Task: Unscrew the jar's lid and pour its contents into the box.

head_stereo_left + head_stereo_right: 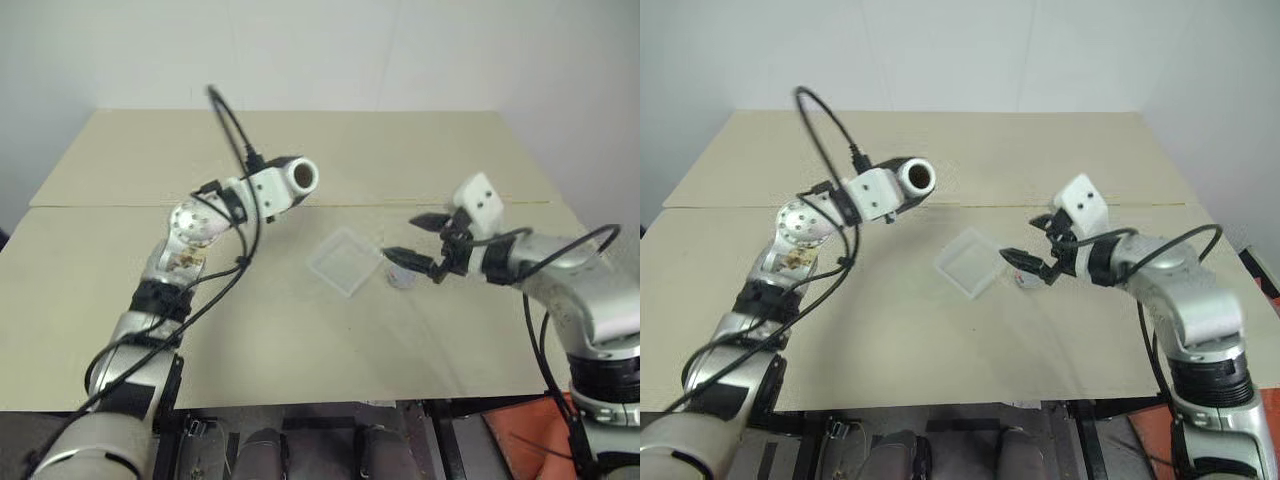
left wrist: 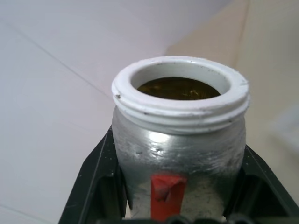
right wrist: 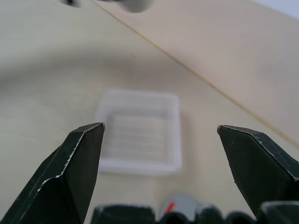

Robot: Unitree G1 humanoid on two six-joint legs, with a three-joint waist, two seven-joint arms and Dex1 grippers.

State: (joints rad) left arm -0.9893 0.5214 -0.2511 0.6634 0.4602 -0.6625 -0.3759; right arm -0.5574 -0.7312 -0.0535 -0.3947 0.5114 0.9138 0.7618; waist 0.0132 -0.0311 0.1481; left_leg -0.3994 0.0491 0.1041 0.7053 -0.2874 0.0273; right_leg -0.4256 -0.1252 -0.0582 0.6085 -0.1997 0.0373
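My left gripper [image 1: 283, 186] is shut on the jar [image 1: 300, 178], held in the air and tipped nearly level, its open mouth facing me. In the left wrist view the jar [image 2: 180, 154] has a silvery body, a red stripe and a white threaded neck, clamped between black fingers [image 2: 93, 186]. Its inside looks dark brownish; I cannot make out the contents there. The lid [image 1: 402, 278], grey with a red mark, lies on the table just right of the box [image 1: 345, 261], a shallow clear tray. My right gripper [image 1: 402, 237] hangs open just above the lid, holding nothing.
The beige table [image 1: 300, 340] has a seam line [image 1: 120, 206] running across it behind the arms. White walls close it off at the back and right. An orange-red thing [image 1: 530, 430] sits below the table's front right corner.
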